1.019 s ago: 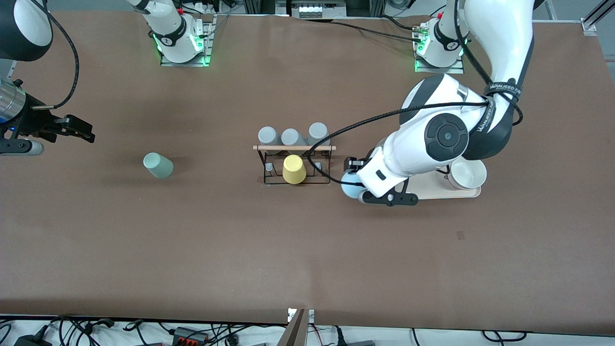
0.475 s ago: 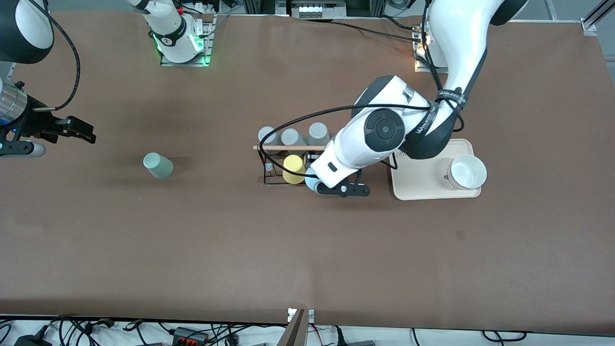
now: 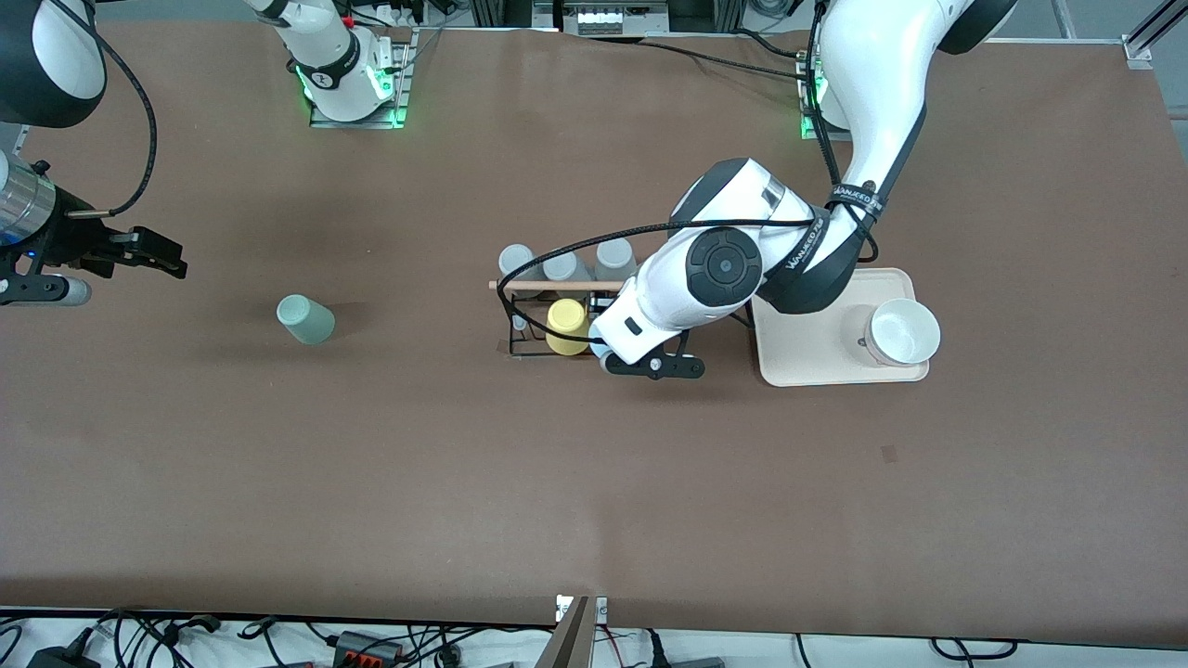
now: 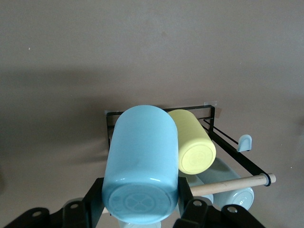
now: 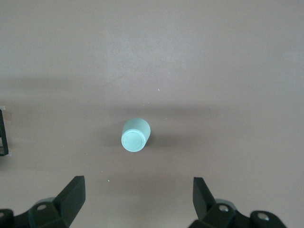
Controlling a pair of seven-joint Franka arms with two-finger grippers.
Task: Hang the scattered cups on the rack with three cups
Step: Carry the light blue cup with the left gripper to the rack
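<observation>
Left pincer (image 4: 141,209), blue cup (image 4: 141,164), now over rack (image 3: 568,320)

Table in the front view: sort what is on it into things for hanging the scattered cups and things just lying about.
For the job:
- light blue cup, shut in the left gripper over the rack
- mint-green cup, standing on the table under the open right gripper
- rack

Lying about:
- yellow cup on the rack
- grey cups
- cream tray
- white bowl on the tray
</observation>
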